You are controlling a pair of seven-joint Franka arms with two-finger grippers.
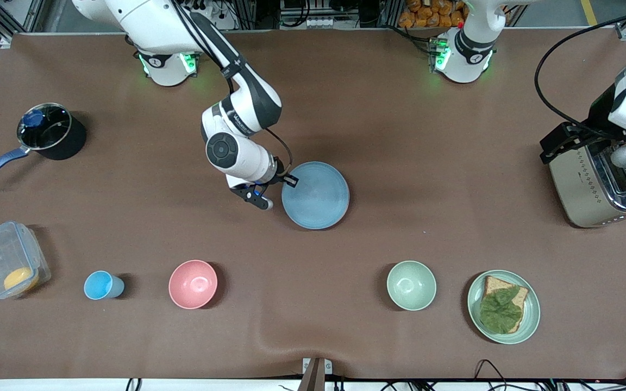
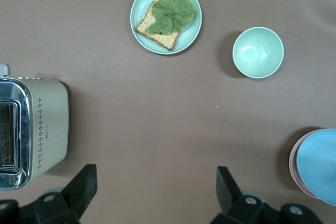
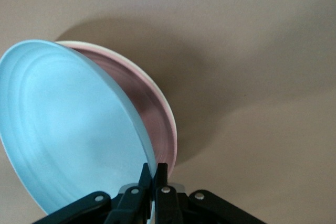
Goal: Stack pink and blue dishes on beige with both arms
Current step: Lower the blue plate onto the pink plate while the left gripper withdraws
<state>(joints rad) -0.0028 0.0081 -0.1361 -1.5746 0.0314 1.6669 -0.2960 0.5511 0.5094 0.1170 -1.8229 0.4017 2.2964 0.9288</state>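
Three plates made one pile at the middle of the tabletop [image 1: 400, 136]: we saw the blue plate [image 1: 317, 195] tilted on top, the pink plate [image 3: 152, 108] under it, and a cream rim of the beige plate [image 3: 169, 109] just showing beneath. Bare brown cloth lay all around the pile, well apart from the row of dishes nearer the front camera.

The right arm reached down from its base, and its right claw [image 1: 287, 182] was pinching the blue plate's rim at the edge toward the right arm's end, fingers [image 3: 163, 179] pressed on it. The left arm waited high over the toaster [image 1: 598, 187]; we saw the left claw [image 2: 152, 192] spread wide.

The lidded pot [image 1: 52, 132] stood at the right arm's end. The clear box [image 1: 8, 260] held something orange. The green plate [image 1: 503, 307] carried bread with a leaf, beside the green bowl [image 1: 411, 285]; the pink bowl [image 1: 193, 284] and blue cup [image 1: 102, 285] stood along the same row.
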